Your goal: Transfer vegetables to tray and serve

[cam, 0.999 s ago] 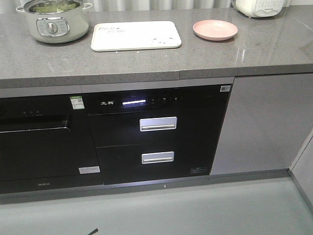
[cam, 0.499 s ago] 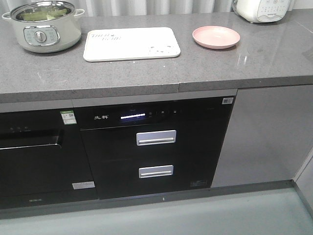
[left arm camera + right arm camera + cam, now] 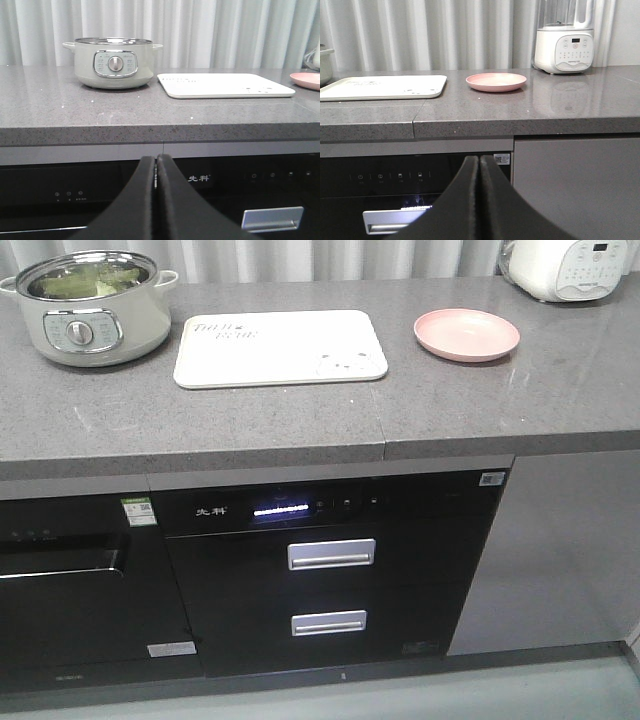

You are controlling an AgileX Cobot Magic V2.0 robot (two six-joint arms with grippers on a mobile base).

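Observation:
Green vegetables [image 3: 85, 280] lie inside a pale electric pot [image 3: 90, 308] at the back left of the grey counter; the left wrist view shows only the pot's side [image 3: 114, 62]. The cream-white tray [image 3: 280, 347] lies flat beside the pot, bare, also in view from both wrists [image 3: 224, 85] [image 3: 382, 86]. My left gripper [image 3: 156, 161] is shut with nothing in it, held in front of the counter edge, above the height of the counter top. My right gripper [image 3: 479, 161] is likewise shut and bare, at the same height. Neither gripper shows in the front view.
A round pink plate [image 3: 466, 334] sits right of the tray. A white blender [image 3: 565, 37] stands at the counter's back right. Below the counter edge [image 3: 300, 455] are a black oven [image 3: 70, 580] and a drawer appliance with two silver handles [image 3: 331, 554]. Curtains hang behind.
The front view has shifted closer to the counter and a little upward: pot, tray and plate now sit lower in the picture, and less floor shows.

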